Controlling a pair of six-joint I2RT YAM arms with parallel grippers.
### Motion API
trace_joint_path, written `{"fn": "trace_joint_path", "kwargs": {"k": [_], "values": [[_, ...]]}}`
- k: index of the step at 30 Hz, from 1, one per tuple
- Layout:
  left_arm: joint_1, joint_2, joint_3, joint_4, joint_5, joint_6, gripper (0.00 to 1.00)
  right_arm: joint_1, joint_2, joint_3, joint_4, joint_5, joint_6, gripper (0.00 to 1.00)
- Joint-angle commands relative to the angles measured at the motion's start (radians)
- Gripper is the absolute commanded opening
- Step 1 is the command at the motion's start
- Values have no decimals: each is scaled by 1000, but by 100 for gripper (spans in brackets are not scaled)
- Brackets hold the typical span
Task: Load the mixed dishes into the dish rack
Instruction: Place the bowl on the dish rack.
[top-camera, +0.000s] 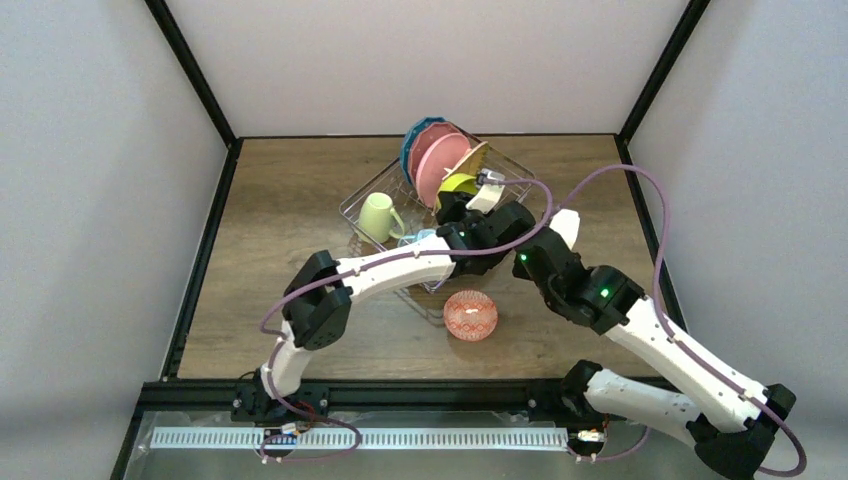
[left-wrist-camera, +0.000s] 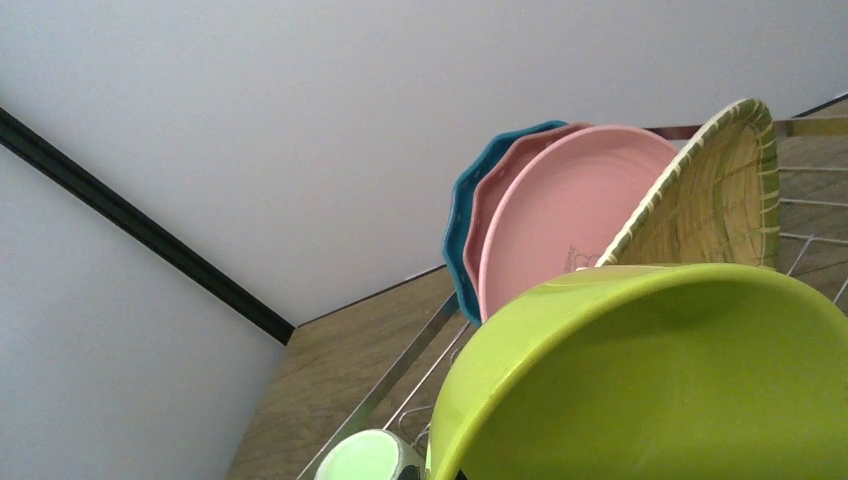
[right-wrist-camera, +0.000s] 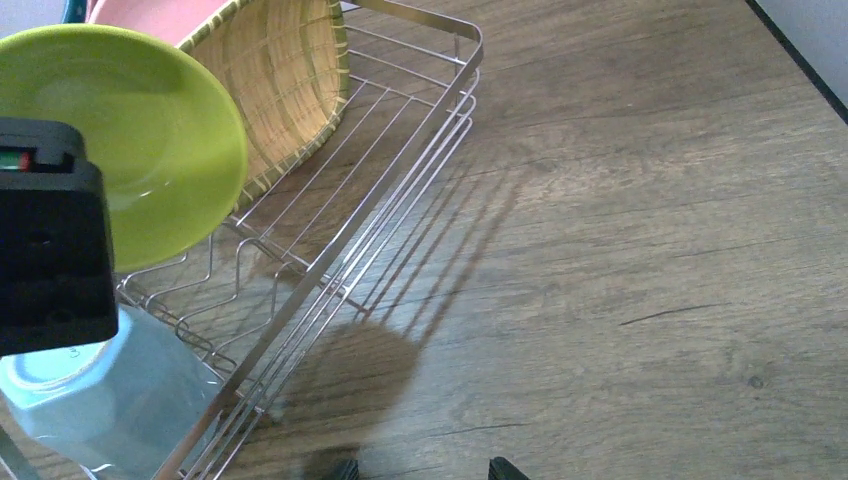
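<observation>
The wire dish rack (top-camera: 365, 195) stands at the back centre. Upright in it are a blue plate (left-wrist-camera: 462, 215), pink plates (left-wrist-camera: 560, 215) and a woven tan plate (left-wrist-camera: 715, 200). My left gripper (top-camera: 458, 208) reaches into the rack and is shut on the lime bowl (left-wrist-camera: 660, 380), which fills its view and hides its fingers. A pale green mug (top-camera: 378, 215) and a light blue mug (right-wrist-camera: 100, 400) are also in the rack. My right gripper (right-wrist-camera: 422, 470) hangs open over bare table just right of the rack's rim (right-wrist-camera: 400, 190), holding nothing. A red-patterned bowl (top-camera: 470, 314) lies on the table in front of the rack.
The wooden table (right-wrist-camera: 650, 250) is bordered by black frame posts (top-camera: 205, 180) and pale walls. The left gripper's black body (right-wrist-camera: 50, 240) is close beside the lime bowl in the right wrist view. Both arms meet near the front of the rack.
</observation>
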Motion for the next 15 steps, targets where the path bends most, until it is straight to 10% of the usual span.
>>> {"fn": "trace_joint_path", "kwargs": {"k": [1, 15], "values": [[29, 60, 35, 88, -41, 81, 3, -3, -25, -28, 55, 33, -19, 73], [115, 167, 54, 303, 22, 247, 3, -36, -59, -83, 84, 84, 18, 73]]}}
